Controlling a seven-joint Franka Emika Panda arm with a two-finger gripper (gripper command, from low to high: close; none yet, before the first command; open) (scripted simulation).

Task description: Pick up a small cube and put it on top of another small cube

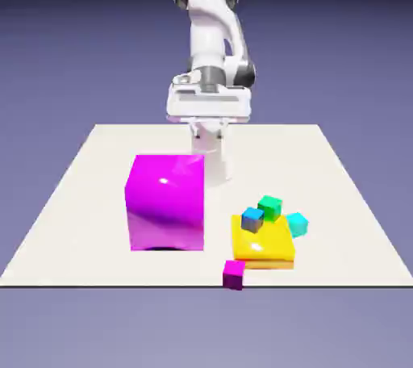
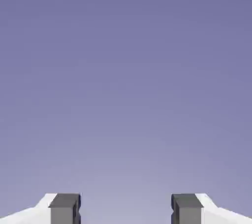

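Blue-violet backdrop fills your hand view, and nothing else shows there but the two grey fingertips (image 2: 64, 208) at the bottom edge, set wide apart with only backdrop between them: your gripper (image 2: 126, 209) is released and carries nothing. In the exterior view the white arm (image 1: 211, 43) stands near the middle of the pale table (image 1: 73, 221), well apart from the cubes.

On the near half of the table, toward the exterior view's left, you see the big magenta cube (image 1: 165, 202). To its right lies a flat yellow block (image 1: 266, 247). The small blue cube (image 1: 252, 219) sits on that block, the small green cube (image 1: 270, 207) is just behind it, and your target, the small cyan cube (image 1: 297, 224), is at the block's far right corner. Whether it rests on the block or on the table you cannot tell. A small magenta cube (image 1: 234, 274) sits at the table's near edge.
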